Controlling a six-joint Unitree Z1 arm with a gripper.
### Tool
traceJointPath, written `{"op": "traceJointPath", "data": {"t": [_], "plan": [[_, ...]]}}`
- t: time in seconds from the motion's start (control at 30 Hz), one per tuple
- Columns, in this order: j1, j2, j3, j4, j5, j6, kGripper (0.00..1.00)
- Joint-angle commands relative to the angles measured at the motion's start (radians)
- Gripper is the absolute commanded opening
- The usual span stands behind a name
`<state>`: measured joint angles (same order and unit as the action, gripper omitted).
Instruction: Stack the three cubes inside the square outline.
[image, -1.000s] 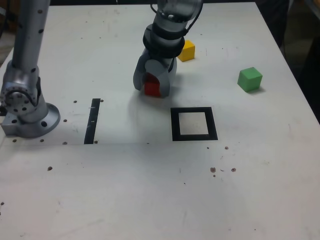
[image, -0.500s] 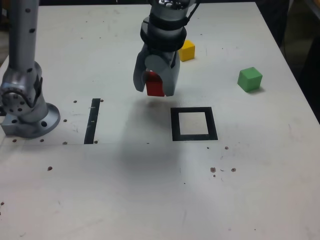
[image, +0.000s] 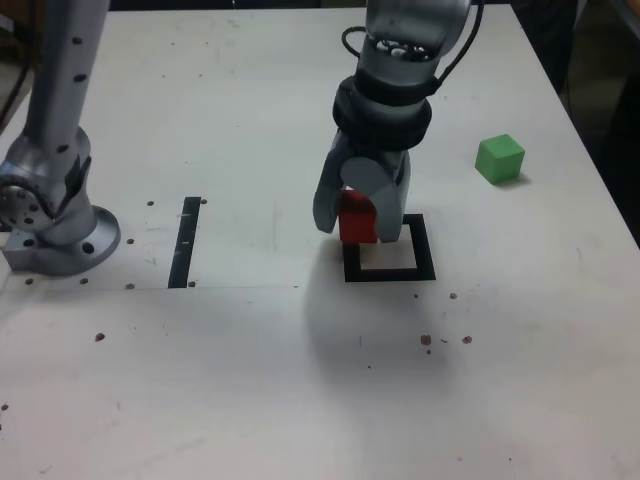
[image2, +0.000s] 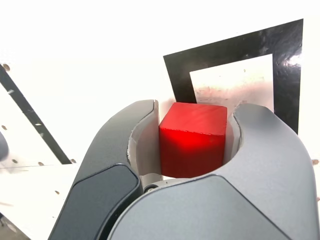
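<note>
**Operator:** Report gripper status and load position.

**Technician:** The gripper (image: 362, 215) is closed on the red cube (image2: 192, 137), one jaw against each of two opposite flat faces. The cube hangs clear of the desk (image: 250, 380), above the edge of the square outline (image: 389, 248) on the exterior view's left, not yet centred over the white middle.

**Operator:** Handling properties?

**Technician:** Judged rigid and light: a small solid block with crisp edges and no visible deformation under clamping. The faces look smooth and slightly glossy, so slippage is possible if pressure is low. Fragility appears minimal.

**Operator:** Recommended grasp point?

**Technician:** Opposing parallel faces, around mid-height, as at present. Avoid corner contact; the block could rotate between the jaws.

**Operator:** Remaining items?

**Technician:** The green cube (image: 499, 158) rests on the desk, well apart toward the exterior view's right. The yellow cube is not visible in either view.
</note>
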<state>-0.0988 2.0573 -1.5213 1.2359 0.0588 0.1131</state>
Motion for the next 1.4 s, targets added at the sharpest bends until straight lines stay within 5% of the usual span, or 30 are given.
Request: {"op": "traceJointPath", "data": {"t": [0.0, 0.67, 0.77, 1.0, 1.37], "plan": [[-0.007, 0.009, -0.007, -0.005, 0.000, -0.014, 0.21], [-0.026, 0.059, -0.021, -0.072, 0.012, -0.044, 0.27], [-0.027, 0.056, -0.023, -0.063, 0.017, -0.045, 0.39], [-0.031, 0.049, -0.028, -0.047, 0.015, -0.046, 0.92], [-0.032, -0.013, -0.033, 0.007, 0.023, -0.055, 0.99]]}}
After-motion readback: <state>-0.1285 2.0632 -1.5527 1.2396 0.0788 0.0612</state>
